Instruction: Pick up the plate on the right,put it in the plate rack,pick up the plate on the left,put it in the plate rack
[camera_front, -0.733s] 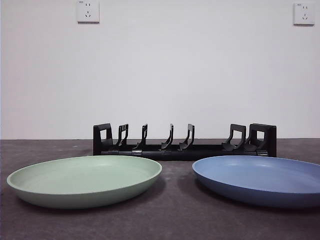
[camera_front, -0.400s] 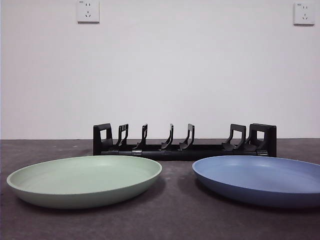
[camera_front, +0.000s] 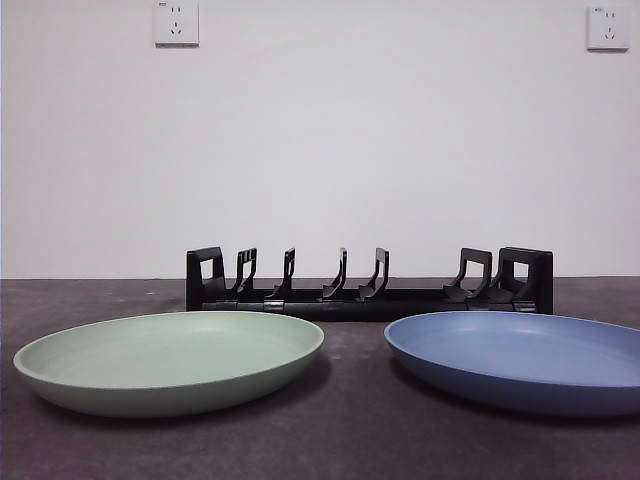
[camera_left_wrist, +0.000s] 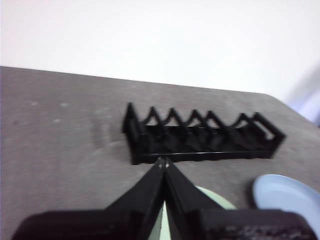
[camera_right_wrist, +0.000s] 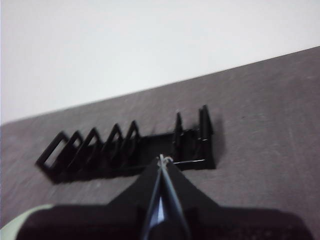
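On the table (camera_front: 350, 440), the green plate (camera_front: 170, 360) lies at 8 o'clock and the blue plate (camera_front: 520, 358) at 4 o'clock, both flat before the empty plate rack (camera_front: 368, 282). The left hand (camera_left_wrist: 164, 162) and right hand (camera_right_wrist: 162, 159) hang above, both pinched closed and empty. I judge the right hand must spread wide, then drop onto the blue plate's near rim, clamping rim only.

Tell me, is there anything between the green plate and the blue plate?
No. In the front view, only bare dark table separates the green plate from the blue plate. The plate rack stands behind that gap.

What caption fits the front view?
Green plate and blue plate lie flat before the empty black plate rack.
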